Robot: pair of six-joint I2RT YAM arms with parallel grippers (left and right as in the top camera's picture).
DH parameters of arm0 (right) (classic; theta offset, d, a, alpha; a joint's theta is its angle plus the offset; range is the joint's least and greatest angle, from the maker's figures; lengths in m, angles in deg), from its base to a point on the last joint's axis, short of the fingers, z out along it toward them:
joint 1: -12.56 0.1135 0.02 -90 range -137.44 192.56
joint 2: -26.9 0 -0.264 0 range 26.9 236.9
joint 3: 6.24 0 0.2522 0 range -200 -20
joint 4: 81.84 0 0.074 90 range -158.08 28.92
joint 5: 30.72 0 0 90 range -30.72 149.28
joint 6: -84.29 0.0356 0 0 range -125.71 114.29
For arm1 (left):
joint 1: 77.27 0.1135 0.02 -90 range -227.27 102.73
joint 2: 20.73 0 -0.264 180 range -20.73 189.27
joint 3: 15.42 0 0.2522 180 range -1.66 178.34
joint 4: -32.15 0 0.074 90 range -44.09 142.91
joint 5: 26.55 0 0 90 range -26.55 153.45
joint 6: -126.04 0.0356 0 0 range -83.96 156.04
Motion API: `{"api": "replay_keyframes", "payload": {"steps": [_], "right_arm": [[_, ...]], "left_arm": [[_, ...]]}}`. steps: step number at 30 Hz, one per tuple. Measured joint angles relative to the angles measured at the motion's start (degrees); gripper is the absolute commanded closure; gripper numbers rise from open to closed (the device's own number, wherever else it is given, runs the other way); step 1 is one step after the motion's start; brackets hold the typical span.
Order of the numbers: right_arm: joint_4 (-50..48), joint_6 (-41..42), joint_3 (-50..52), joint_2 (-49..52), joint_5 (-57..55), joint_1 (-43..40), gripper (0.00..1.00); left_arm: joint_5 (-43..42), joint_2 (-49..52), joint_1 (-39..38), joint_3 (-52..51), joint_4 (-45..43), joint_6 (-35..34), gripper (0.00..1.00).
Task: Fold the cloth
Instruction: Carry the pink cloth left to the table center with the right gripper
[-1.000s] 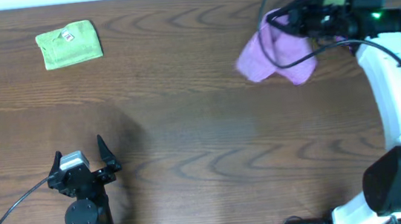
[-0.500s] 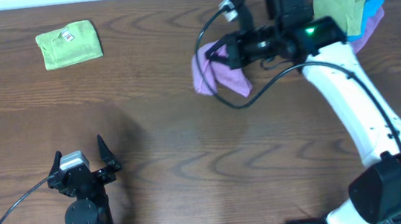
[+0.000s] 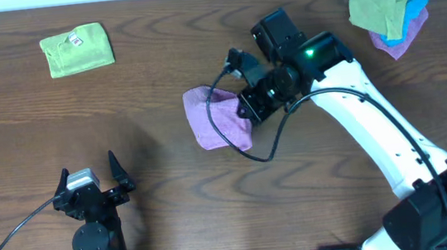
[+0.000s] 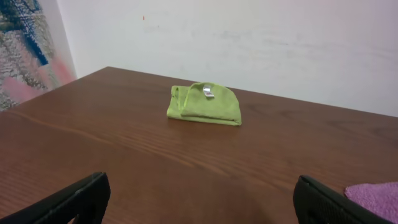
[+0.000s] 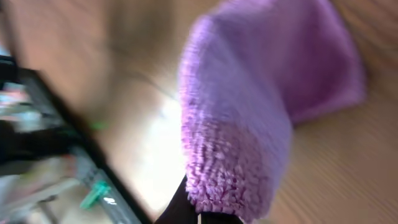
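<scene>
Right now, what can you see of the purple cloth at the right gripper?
The purple cloth is fuzzy, terry-like fabric, bunched in loose folds rather than flat. The right gripper pinches its right edge, holding it near the middle of the table. The wrist view is blurred; whether the cloth touches the wood is unclear.

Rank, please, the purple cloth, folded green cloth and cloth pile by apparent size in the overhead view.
1. cloth pile
2. purple cloth and folded green cloth: about alike, and the right gripper hides part of the purple one.
</scene>
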Motion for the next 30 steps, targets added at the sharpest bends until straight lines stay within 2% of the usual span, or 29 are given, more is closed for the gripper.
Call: {"api": "replay_keyframes", "payload": {"steps": [5, 9, 14, 17, 20, 24, 30], "right_arm": [[1.9, -2.6, 0.0, 0.0, -3.6, 0.1, 0.98], [3.5, -9.5, 0.0, 0.0, 4.2, 2.4, 0.99], [13.6, -19.8, 0.0, 0.0, 10.2, 8.2, 0.99], [19.1, -22.4, 0.0, 0.0, 8.5, 11.2, 0.98], [19.9, -22.2, 0.0, 0.0, 5.2, 13.0, 0.98], [17.0, -21.0, 0.0, 0.0, 2.8, 13.4, 0.99], [-0.6, -14.8, 0.1, 0.0, 0.6, 13.5, 0.98]], "left_arm": [[0.0, 0.0, 0.0, 0.0, 0.0, 0.0, 0.05], [0.0, 0.0, 0.0, 0.0, 0.0, 0.0, 0.05], [0.0, 0.0, 0.0, 0.0, 0.0, 0.0, 0.05], [0.0, 0.0, 0.0, 0.0, 0.0, 0.0, 0.05], [0.0, 0.0, 0.0, 0.0, 0.0, 0.0, 0.05], [0.0, 0.0, 0.0, 0.0, 0.0, 0.0, 0.05], [0.0, 0.0, 0.0, 0.0, 0.0, 0.0, 0.05]]}}
